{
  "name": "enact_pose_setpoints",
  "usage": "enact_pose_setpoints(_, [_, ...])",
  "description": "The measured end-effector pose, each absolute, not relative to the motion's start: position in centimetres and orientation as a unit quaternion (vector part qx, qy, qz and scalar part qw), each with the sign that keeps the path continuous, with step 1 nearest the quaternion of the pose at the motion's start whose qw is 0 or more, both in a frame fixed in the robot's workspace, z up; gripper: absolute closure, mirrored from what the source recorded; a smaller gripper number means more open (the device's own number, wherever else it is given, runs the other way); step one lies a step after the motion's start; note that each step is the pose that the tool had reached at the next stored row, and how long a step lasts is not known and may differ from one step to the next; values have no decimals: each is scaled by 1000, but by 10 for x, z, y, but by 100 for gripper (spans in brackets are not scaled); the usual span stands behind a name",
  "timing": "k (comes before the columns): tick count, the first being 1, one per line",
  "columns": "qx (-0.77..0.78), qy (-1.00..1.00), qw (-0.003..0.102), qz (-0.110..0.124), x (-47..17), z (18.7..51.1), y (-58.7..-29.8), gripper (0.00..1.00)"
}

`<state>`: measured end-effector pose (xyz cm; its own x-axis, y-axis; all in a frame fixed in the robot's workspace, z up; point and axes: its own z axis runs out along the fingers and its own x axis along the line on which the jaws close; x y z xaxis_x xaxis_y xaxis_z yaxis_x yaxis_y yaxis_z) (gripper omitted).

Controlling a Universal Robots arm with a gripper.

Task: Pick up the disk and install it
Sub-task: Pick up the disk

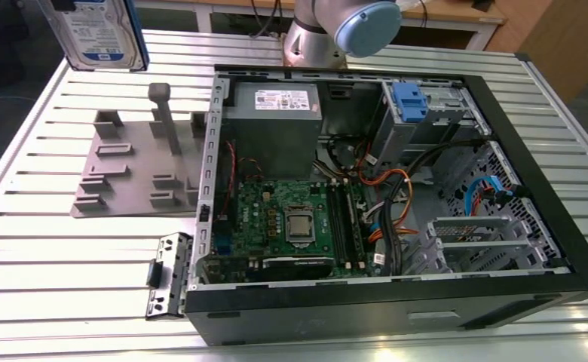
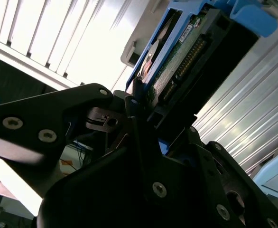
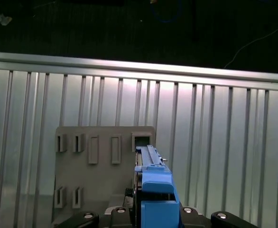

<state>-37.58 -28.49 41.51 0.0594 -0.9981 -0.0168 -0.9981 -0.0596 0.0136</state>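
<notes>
Clamping white-and-blue-labelled disk [image 1: 101, 30], end effector [image 2: 141, 107] above table [image 1: 32, 249]

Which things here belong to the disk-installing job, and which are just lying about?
Job:
disk, clamped in the jaws
open computer case
drive cage with blue latch, likely

Lying about:
grey slotted holder
loose metal bracket beside the case

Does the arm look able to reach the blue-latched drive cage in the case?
Probably yes: the case lies open on top, nothing covers the drive cage, and the disk is held clear of it.
</notes>
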Motion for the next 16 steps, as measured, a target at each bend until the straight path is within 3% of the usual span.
enact_pose_setpoints(16, [-728,686,1,11,-376,430,-285,64])
